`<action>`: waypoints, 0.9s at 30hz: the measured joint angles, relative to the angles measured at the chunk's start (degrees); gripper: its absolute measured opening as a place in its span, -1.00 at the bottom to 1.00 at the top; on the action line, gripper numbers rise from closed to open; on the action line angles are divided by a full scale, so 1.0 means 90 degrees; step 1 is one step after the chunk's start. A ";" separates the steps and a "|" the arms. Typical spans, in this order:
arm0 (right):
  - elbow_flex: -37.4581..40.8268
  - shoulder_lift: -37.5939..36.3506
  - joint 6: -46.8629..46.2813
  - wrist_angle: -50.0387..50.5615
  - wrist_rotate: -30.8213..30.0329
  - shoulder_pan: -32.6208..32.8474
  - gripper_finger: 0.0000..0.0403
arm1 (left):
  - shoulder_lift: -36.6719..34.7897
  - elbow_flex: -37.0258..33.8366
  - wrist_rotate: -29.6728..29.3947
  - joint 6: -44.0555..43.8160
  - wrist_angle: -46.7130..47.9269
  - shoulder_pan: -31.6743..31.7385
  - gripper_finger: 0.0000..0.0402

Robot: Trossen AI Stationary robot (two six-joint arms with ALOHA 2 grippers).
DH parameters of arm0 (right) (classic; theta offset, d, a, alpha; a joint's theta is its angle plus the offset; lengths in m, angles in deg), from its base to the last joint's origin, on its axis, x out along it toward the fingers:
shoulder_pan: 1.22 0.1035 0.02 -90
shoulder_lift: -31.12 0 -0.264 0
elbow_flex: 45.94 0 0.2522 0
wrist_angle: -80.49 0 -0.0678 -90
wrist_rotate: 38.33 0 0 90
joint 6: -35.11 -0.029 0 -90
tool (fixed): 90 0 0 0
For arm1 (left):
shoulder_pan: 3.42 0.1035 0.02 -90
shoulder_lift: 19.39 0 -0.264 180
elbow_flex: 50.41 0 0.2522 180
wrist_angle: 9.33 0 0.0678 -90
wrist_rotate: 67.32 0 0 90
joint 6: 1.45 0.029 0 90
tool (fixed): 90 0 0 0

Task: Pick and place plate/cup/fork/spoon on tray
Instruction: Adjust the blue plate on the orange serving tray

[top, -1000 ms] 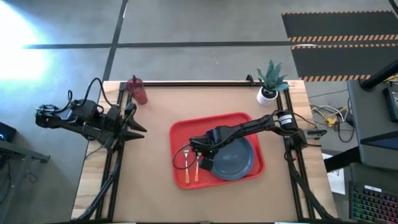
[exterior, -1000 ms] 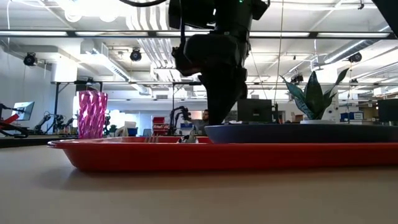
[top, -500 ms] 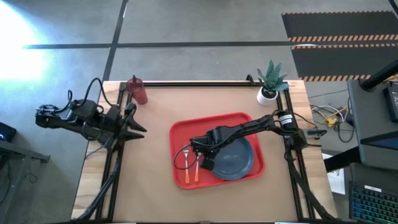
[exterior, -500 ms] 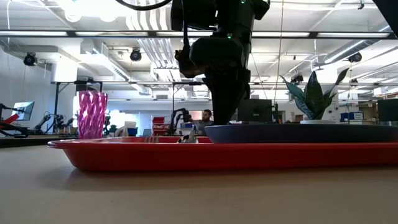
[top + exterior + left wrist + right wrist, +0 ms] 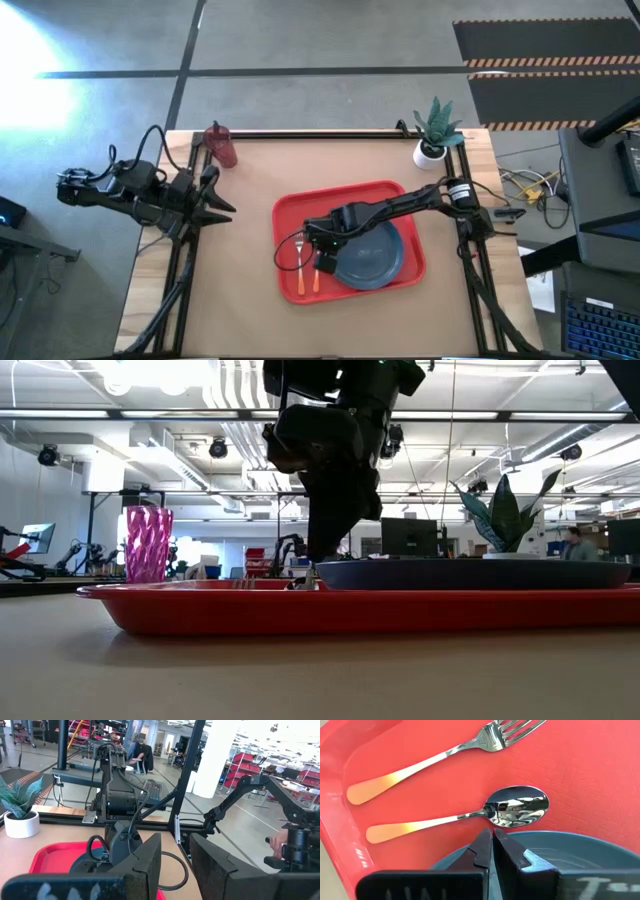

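The red tray [image 5: 340,200] lies right of the table's middle. The blue-grey plate [image 5: 375,258] sits flat in its right part. The fork [image 5: 445,755] and the spoon [image 5: 515,810], both orange-handled, lie side by side in its left part. The spoon's bowl is close to the plate's rim. My right gripper [image 5: 493,832] is shut, its tips at that rim beside the spoon. The dark red cup [image 5: 222,145] stands on the table at the far left corner. My left gripper [image 5: 176,865] waits open at the table's left edge, holding nothing. My right gripper has its shut fingertips on the plate's rim [image 5: 535,837], on the side toward the spoon. The fingers come slanting down from the table's right side. The plate lies flat on the tray. Whether the tips press on the rim's top or its inner slope, I cannot tell.
A white pot with a green plant [image 5: 435,135] stands at the table's far right corner. Bare brown tabletop [image 5: 240,290] stretches left of and in front of the tray. Black frame rails run along the table's edges.
My right gripper has tipped and gone a little toward the table's left edge, staying shut. The plate has slid with it along the tray toward the spoon, still flat. Fork and spoon have kept their places.
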 joint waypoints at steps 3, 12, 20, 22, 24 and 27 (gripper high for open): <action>0.0000 -0.0006 0.0019 0.0086 -0.0015 -0.0018 -0.96 | 0.0000 0.0000 0.0002 0.0000 -0.0001 -0.0001 -0.57; 0.0038 -0.0408 -0.0275 0.1202 -0.0333 -0.0022 -0.96 | 0.0002 0.0000 0.0007 0.0000 0.0001 -0.0001 -0.57; 0.0213 -0.0421 -0.0112 0.0970 -0.0493 -0.0023 -0.96 | 0.0005 0.0000 0.0007 0.0002 0.0000 0.0000 -0.57; 0.0211 -0.0537 0.0043 0.0829 -0.0493 -0.0062 -0.96 | 0.0005 0.0002 0.0007 0.0002 0.0001 0.0001 -0.57; 0.0188 -0.0735 0.0089 0.0783 -0.0542 -0.0109 -0.96 | 0.0005 0.0000 0.0007 0.0002 -0.0001 0.0001 -0.57; 0.0170 -0.1182 0.0176 0.0805 -0.0948 -0.0179 -0.96 | 0.0005 0.0000 0.0007 0.0002 0.0000 -0.0001 -0.57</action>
